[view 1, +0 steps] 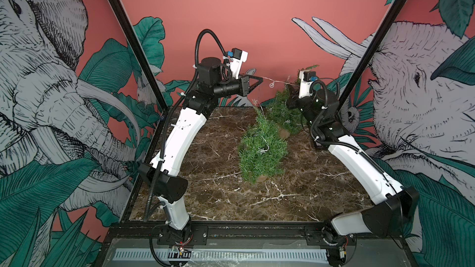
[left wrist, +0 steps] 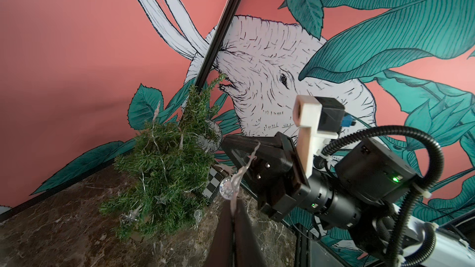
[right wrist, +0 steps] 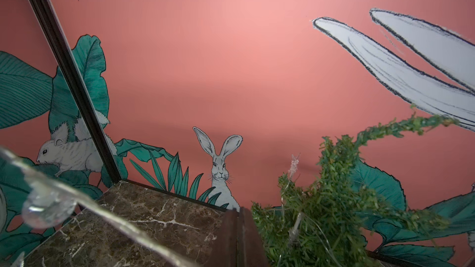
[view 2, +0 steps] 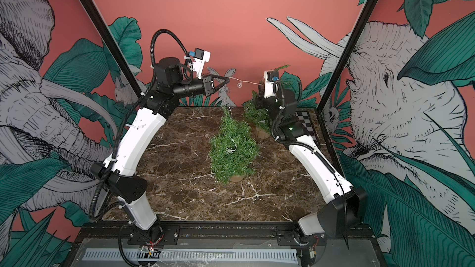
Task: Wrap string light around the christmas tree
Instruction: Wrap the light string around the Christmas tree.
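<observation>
The left gripper (view 1: 260, 80) is raised above the far left part of the marble tabletop (view 1: 218, 175) and points to the right. Its jaws are clenched on the wire of the string light (view 1: 277, 82). In the left wrist view the wire emerges from the closed fingertips (left wrist: 222, 232), with a clear bulb (left wrist: 227, 188) just beyond them. From this grip the strand runs taut through the air to the right and reaches the upper part of the far Christmas tree (view 1: 279, 114). Below the strand, near the table centre, the near Christmas tree (view 1: 262, 147) stands on its base with a loose length of wire lying across its branches. The far Christmas tree stands toward the far right corner, with wire and bulbs looped around it. The right gripper (view 1: 289, 89) sits just beside this tree's upper part with its jaws pressed together. Whether they pinch the wire cannot be told.
</observation>
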Available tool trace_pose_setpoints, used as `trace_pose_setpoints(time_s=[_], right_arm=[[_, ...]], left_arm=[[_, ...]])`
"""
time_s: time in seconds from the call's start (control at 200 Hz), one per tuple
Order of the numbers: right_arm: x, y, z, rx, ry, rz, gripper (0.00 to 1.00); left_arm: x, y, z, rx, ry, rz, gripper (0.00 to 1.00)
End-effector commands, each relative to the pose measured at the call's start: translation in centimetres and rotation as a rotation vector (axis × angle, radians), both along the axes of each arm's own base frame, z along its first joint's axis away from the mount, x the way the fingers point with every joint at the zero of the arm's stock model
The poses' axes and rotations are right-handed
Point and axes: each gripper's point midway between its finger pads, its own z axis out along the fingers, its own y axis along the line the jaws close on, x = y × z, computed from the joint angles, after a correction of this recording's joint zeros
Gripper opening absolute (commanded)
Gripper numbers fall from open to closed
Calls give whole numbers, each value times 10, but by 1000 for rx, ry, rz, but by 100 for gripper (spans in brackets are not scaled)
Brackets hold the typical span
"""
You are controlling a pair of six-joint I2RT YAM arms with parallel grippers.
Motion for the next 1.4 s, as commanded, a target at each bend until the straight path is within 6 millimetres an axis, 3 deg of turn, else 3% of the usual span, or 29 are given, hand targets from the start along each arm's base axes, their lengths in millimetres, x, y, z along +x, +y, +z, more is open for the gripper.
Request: trace_pose_setpoints(time_s=[0.0, 0.35, 0.385, 0.4, 0.555, 0.715, 0.89, 1.03, 1.095, 1.285, 1.36, 1.395], right_arm=[[-13, -12, -1, -53, -4, -29, 7], [-48, -22, -17, -102, 83, 6, 4], [-53, -24, -14, -102, 80, 3, 4], [-53, -25, -26, -113, 103, 3, 4], [-72, -30, -29, -107, 108, 18, 2], [-91, -24, -28, -95, 130, 93, 0], [-105, -23, -27, -76, 163, 125, 0], [-123, -16, -33, -70, 222, 208, 0], [-133, -14, -32, -62, 231, 239, 0], [-159, -12, -20, -35, 233, 307, 1], [-165, -8, -24, -30, 260, 343, 2], [-171, -7, -12, -23, 241, 367, 3]], left_arm=[[-11, 1, 7, 0, -34, -21, 0], [-12, -7, -9, 25, 3, -57, 2], [-13, -7, -11, 31, 3, -60, 6], [-14, -8, -11, 32, 1, -65, 9], [-23, -7, -16, 61, -15, -96, 50], [-21, 4, -24, 134, -51, -24, 71], [-19, 32, -24, 230, -108, 136, 75], [-39, 51, -20, 243, -153, 180, 74], [-51, 57, -20, 220, -161, 182, 69], [-96, 53, -33, 134, -132, 58, 57], [-117, 46, -41, 145, -139, -1, 51], [-127, 40, -44, 159, -151, -23, 50]])
